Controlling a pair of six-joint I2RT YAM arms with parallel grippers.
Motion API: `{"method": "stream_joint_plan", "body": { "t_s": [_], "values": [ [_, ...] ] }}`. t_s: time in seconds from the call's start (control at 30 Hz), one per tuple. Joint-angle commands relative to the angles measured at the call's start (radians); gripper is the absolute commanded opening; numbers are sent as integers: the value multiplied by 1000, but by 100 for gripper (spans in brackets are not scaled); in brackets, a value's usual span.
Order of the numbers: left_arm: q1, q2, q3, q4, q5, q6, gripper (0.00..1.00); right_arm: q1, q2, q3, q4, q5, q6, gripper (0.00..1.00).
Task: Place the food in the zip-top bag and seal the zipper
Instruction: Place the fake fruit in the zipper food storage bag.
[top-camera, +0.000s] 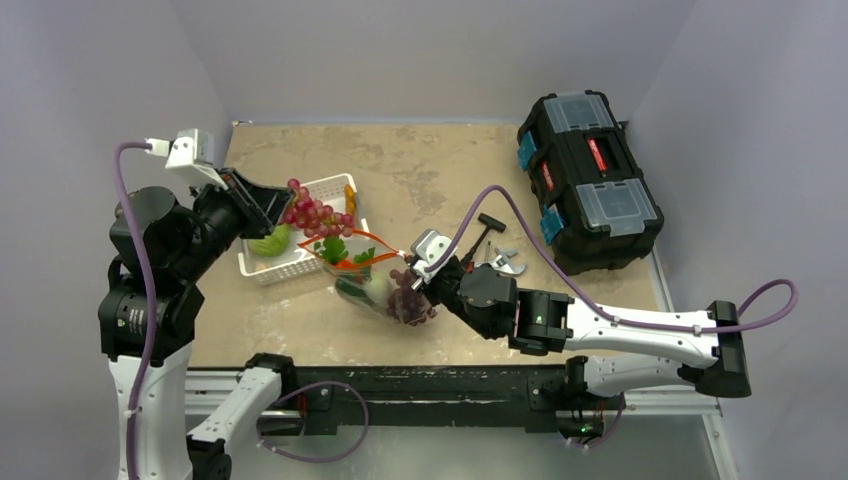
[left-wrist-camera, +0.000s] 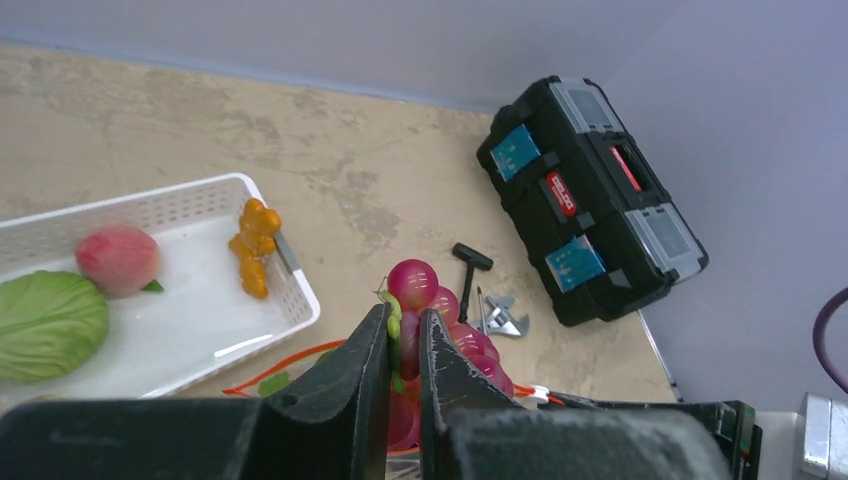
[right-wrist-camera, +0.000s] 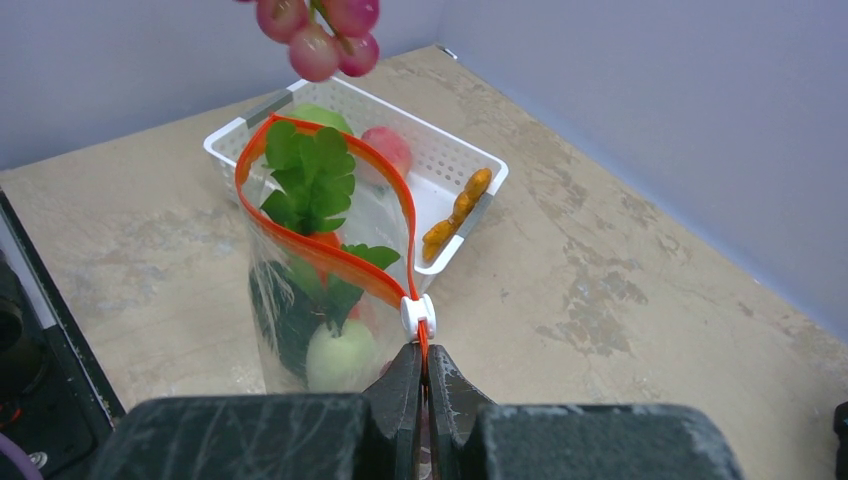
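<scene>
My left gripper (left-wrist-camera: 403, 330) is shut on the green stem of a bunch of red grapes (left-wrist-camera: 412, 283) and holds it in the air above the basket's right end (top-camera: 318, 215). The clear zip-top bag (right-wrist-camera: 270, 300) stands upright with its mouth open. The orange zipper (right-wrist-camera: 340, 262) rings the mouth. My right gripper (right-wrist-camera: 422, 355) is shut on the zipper strip just behind the white slider (right-wrist-camera: 417, 315). Leafy greens (right-wrist-camera: 310, 175), a carrot, a pale green piece and dark grapes (top-camera: 408, 300) are in the bag. The grapes hang above the bag's mouth in the right wrist view (right-wrist-camera: 318, 30).
A white slatted basket (left-wrist-camera: 285, 275) behind the bag holds a green cabbage (left-wrist-camera: 45, 325), a pink peach (left-wrist-camera: 118, 258) and a small orange piece (left-wrist-camera: 253, 247). A hammer (top-camera: 488, 232) and wrench (top-camera: 505, 262) lie right of the bag. A black toolbox (top-camera: 588, 175) stands at the back right.
</scene>
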Motion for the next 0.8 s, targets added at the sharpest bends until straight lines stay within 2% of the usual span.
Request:
{"method": "stream_joint_plan", "body": {
  "t_s": [0.0, 0.57, 0.77],
  "values": [
    [-23, 12, -41, 49, 92, -57, 0, -3, -9, 23, 54, -6, 14, 0],
    [-386, 104, -161, 54, -115, -33, 0, -3, -38, 14, 57, -30, 32, 0],
    [-449, 142, -181, 61, -83, -13, 0, -3, -47, 12, 60, -35, 34, 0]
  ]
}}
